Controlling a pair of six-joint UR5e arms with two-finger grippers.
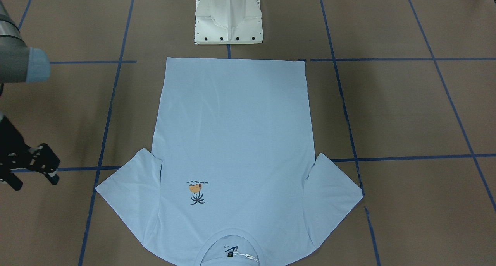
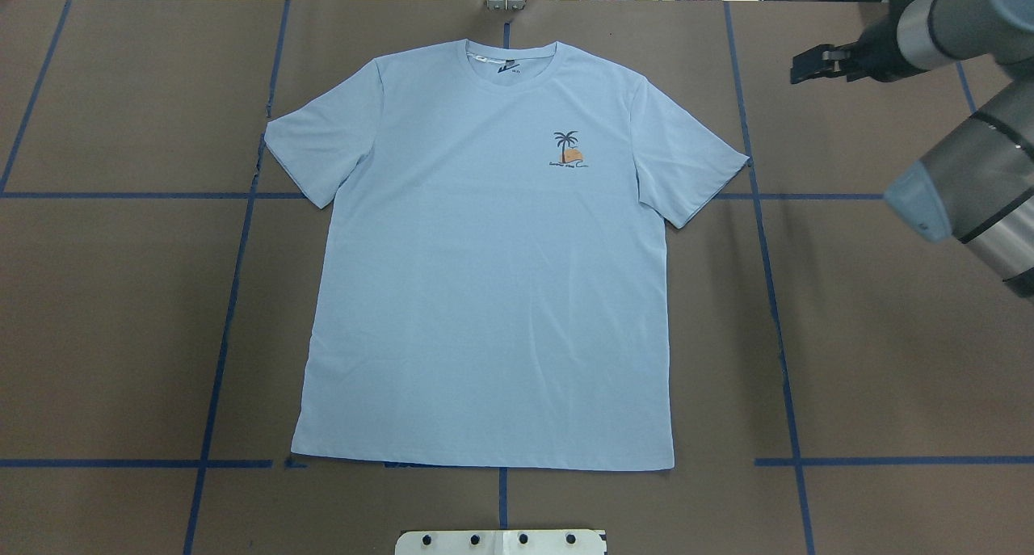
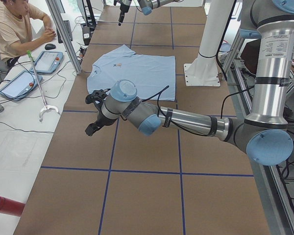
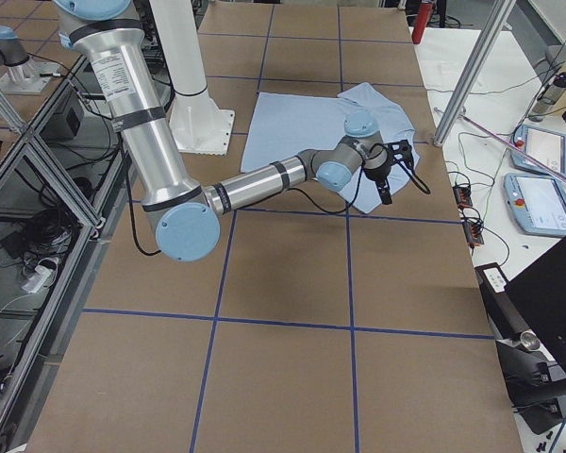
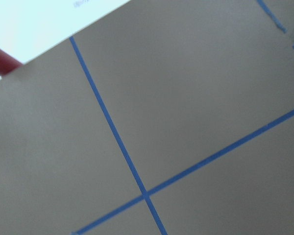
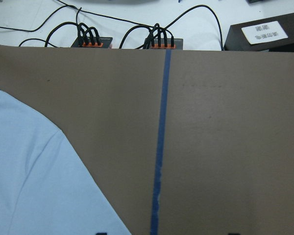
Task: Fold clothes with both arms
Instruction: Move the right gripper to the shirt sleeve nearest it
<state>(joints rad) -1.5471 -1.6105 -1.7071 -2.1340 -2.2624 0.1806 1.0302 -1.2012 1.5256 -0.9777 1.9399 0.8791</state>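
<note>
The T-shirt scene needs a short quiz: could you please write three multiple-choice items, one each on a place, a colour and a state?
1. Where is the right gripper relative to the T-shirt?
A. Over its chest
B. Off it, over bare table beside a sleeve
C. On its hem

2. What colour are the tape lines on the table?
A. Red
B. Blue
C. Yellow

3. How does the T-shirt lie?
A. Folded in half
B. Crumpled in a heap
C. Spread flat, front up

Answers:
1 B, as the front-facing view shows the gripper clear of the sleeve.
2 B, as the lines are blue in every view.
3 C, as both sleeves are out and the palm print shows.
</note>
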